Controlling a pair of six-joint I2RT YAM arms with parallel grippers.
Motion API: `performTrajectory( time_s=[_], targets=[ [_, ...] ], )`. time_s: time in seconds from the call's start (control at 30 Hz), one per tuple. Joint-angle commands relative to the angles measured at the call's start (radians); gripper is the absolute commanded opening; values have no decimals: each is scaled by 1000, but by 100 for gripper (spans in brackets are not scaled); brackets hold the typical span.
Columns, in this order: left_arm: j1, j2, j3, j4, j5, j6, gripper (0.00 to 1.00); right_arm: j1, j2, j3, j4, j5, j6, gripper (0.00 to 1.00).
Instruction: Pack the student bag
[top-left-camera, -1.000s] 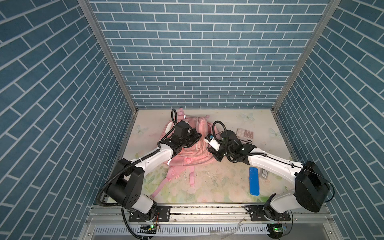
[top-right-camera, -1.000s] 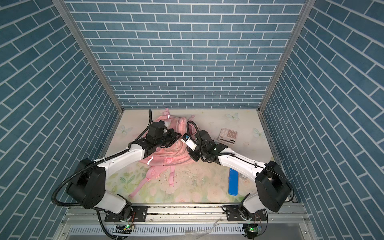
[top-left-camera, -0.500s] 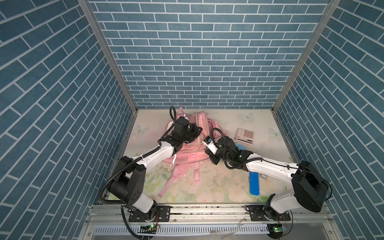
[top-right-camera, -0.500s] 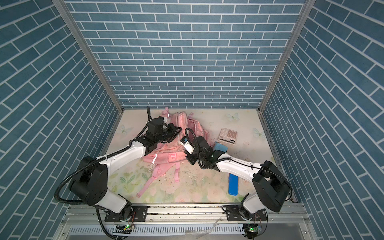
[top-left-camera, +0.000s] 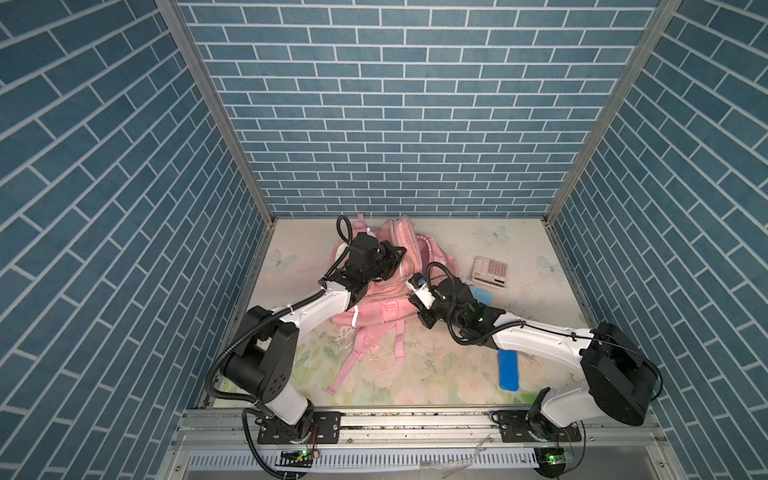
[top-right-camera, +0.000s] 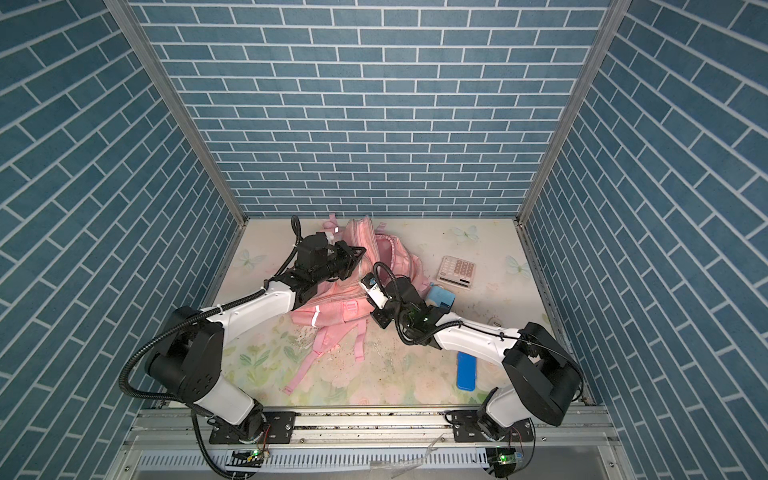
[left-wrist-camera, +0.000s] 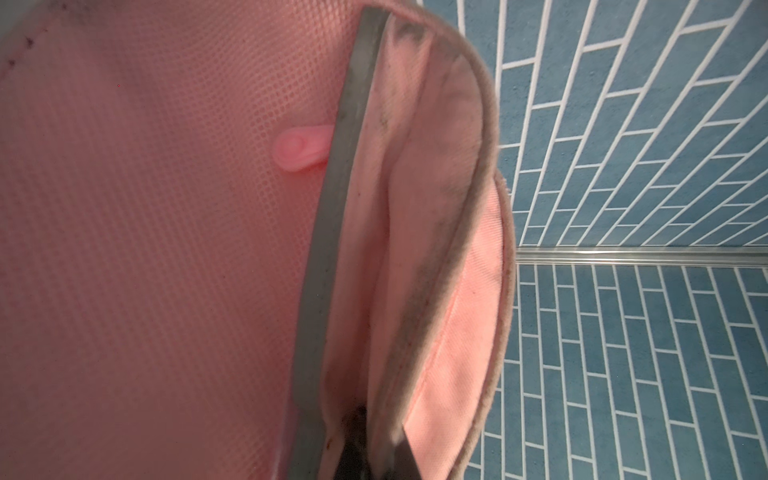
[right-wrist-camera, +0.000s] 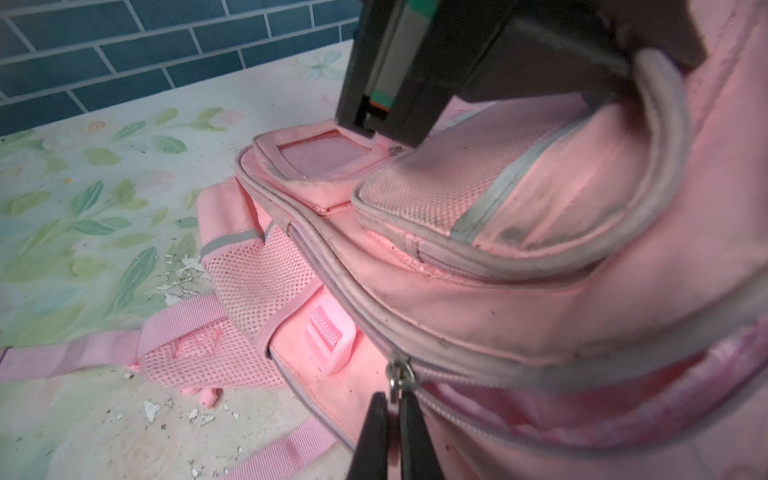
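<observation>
On the student bag's (top-left-camera: 376, 311) left side, the left gripper (left-wrist-camera: 376, 451) is clamped tight on the grey-trimmed rim of a pocket. The pink bag lies on the floral tabletop (top-left-camera: 436, 374), straps trailing toward the front. At its right side the right gripper (right-wrist-camera: 392, 419) pinches a metal zip pull (right-wrist-camera: 400, 372). Just right of the bag a light blue item (top-left-camera: 484, 296) shows beside the arm. Farther right sits a calculator (top-left-camera: 490, 272), its key markings too small to read. Right of the bag, nearer the front, lies a blue case (top-left-camera: 508, 370).

No legible text anywhere
</observation>
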Motion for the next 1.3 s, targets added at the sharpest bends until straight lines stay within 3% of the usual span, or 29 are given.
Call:
performTrajectory(
  time_s=[0.0, 0.47, 0.7, 0.9, 1.07, 1.2, 1.27],
  targets=[
    [10, 2, 89, 253, -53, -49, 0, 29, 28, -5, 126, -75, -57, 0],
    [8, 58, 190, 302, 16, -82, 0, 56, 183, 91, 201, -64, -108, 0],
    [8, 46, 180, 292, 63, -60, 0, 64, 259, 168, 155, -58, -110, 0],
    [18, 25, 179, 181, 146, 62, 0, 67, 240, 178, 135, -38, -96, 0],
    [57, -45, 144, -94, 231, 344, 0, 67, 152, 158, 83, -13, -51, 38],
    [96, -70, 171, -357, 236, 578, 0, 66, 51, 120, 24, -46, -12, 56],
    [108, -68, 215, -502, 203, 699, 0, 65, -16, 88, 7, -14, 17, 59]
  ],
)
